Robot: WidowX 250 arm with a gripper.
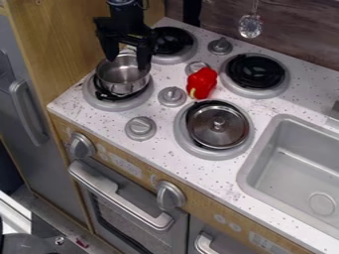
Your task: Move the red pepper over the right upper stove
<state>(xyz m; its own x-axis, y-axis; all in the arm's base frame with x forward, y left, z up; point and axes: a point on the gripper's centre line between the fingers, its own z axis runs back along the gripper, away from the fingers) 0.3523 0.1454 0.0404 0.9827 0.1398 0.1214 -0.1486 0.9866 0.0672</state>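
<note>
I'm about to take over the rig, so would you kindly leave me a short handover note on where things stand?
Gripper: the black two-finger gripper hangs at the small silver metal pot on the lower left burner, jaws apart, away from the pepper.
Pepper: the red pepper lies on the white speckled counter, just left of the upper right burner.
Done: the pepper is beside its goal, but not on it.
Left: grasp the pepper, set it on that burner, release.
</note>
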